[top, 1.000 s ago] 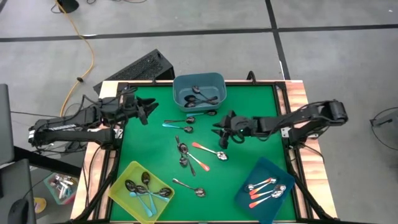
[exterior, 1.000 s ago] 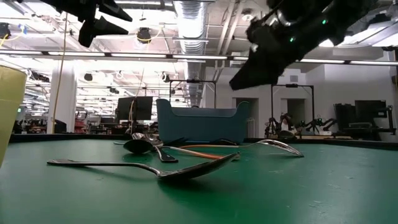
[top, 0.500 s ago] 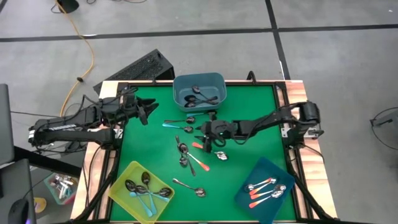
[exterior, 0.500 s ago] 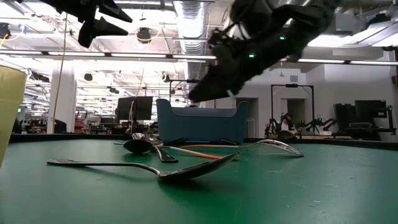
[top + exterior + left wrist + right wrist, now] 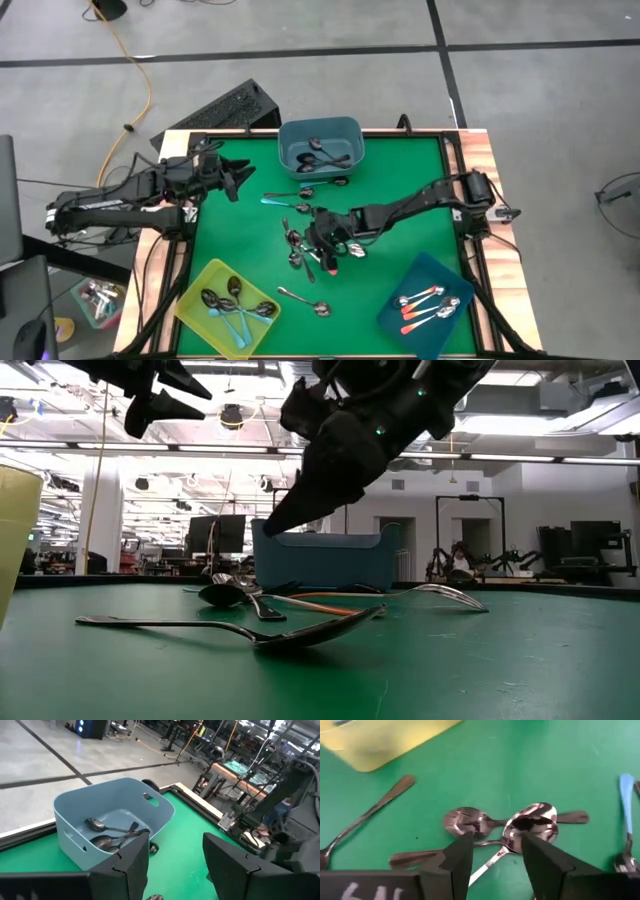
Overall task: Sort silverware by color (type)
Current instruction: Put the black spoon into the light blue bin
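Note:
Loose spoons lie flat on the green mat (image 5: 400, 200). A cluster of plain metal spoons (image 5: 520, 826) sits mid-table, a teal-handled one (image 5: 283, 203) lies beyond it, and an orange-handled one (image 5: 328, 266) lies beside the cluster. My right gripper (image 5: 492, 870) hovers open just above the cluster (image 5: 294, 243), slanting down toward the table's left, with nothing between its fingers. In the low view it (image 5: 275, 522) is clear of the mat. My left gripper (image 5: 175, 865) waits open, raised at the mat's left edge (image 5: 240, 178), facing the grey-blue bin (image 5: 110, 815).
The grey-blue bin (image 5: 320, 146) at the far edge holds dark plain spoons. The yellow bin (image 5: 226, 306) at the near left holds teal-handled ones, and the dark blue bin (image 5: 432, 306) at the near right holds orange-handled ones. One plain spoon (image 5: 304, 300) lies near the yellow bin.
My right gripper has swept from mid-right toward the table's left and slightly nearer. It has sunk and rolled, and now stands over the central spoon cluster. No spoon has moved.

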`<move>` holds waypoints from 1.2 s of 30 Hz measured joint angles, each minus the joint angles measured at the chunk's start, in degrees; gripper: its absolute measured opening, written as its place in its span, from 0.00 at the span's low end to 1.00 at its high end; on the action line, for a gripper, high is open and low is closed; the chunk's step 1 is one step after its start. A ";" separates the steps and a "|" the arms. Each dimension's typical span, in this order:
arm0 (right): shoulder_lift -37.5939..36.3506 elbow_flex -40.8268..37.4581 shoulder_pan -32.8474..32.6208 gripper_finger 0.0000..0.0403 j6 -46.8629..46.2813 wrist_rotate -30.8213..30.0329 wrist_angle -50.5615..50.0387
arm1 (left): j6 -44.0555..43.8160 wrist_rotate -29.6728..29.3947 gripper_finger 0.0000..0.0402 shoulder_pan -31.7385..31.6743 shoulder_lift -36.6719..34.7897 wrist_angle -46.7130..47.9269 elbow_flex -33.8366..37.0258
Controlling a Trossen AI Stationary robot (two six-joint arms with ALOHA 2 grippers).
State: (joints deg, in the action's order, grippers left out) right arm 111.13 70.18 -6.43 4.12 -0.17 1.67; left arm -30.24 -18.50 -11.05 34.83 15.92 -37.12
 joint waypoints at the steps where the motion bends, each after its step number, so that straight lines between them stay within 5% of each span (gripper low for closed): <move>1: 0.00 -0.03 -0.39 0.46 -1.01 -1.32 -0.06 | -0.16 0.00 0.42 0.00 0.06 0.11 0.00; 16: 0.00 -0.11 -10.01 0.44 -31.67 -29.57 0.92 | 0.13 0.17 0.42 0.00 0.83 0.11 0.00; 24: 3.61 1.31 -13.97 0.44 -41.85 -36.04 1.30 | 1.93 4.84 0.42 0.02 0.79 0.22 0.00; 36: 16.77 17.89 -13.96 0.44 -46.78 -38.18 -10.19 | 3.56 6.20 0.42 0.02 0.76 3.21 0.00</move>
State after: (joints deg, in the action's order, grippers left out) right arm 127.90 88.06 -20.40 -42.66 -38.35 -8.52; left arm -26.68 -12.30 -11.03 35.58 19.14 -37.12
